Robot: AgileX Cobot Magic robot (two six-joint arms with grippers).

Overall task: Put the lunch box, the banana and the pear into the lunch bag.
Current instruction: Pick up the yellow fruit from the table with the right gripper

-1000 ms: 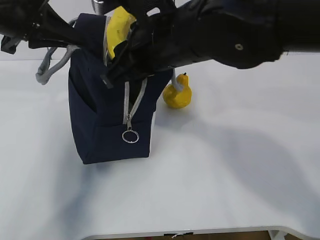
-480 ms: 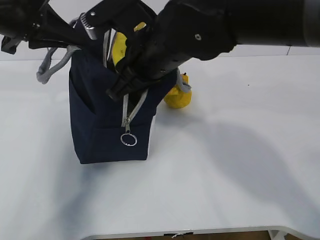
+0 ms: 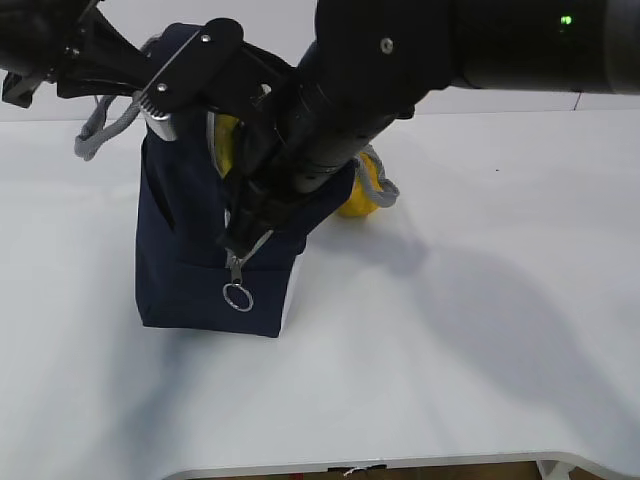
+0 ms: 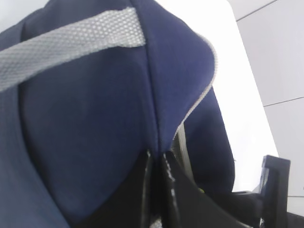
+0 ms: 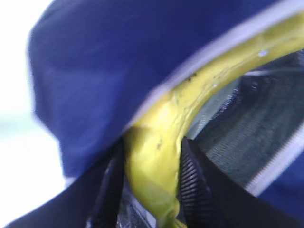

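Note:
The navy lunch bag [image 3: 190, 240] stands upright at left of centre, its zipper open and the ring pull [image 3: 236, 296] hanging on its front. My left gripper [image 4: 156, 161] is shut on the bag's top fabric edge [image 4: 95, 118] and holds it from the upper left. My right gripper [image 5: 154, 156] is shut on the yellow banana [image 5: 161, 142], which reaches down through the bag's opening; a strip of it shows in the exterior view [image 3: 224, 138]. The golden pear [image 3: 362, 192] stands on the table behind the bag's right side, partly hidden by the bag and its grey handle. The lunch box is out of view.
A grey webbing handle [image 3: 100, 130] hangs off the bag's upper left, another loops by the pear [image 3: 378, 178]. The white table [image 3: 480, 330] stretches to the right and front; its front edge [image 3: 350, 465] is near the bottom.
My right arm has moved down over the bag, carrying the banana deeper into the opening. The bag has shifted and tilted slightly left; the zipper pull has moved down-left.

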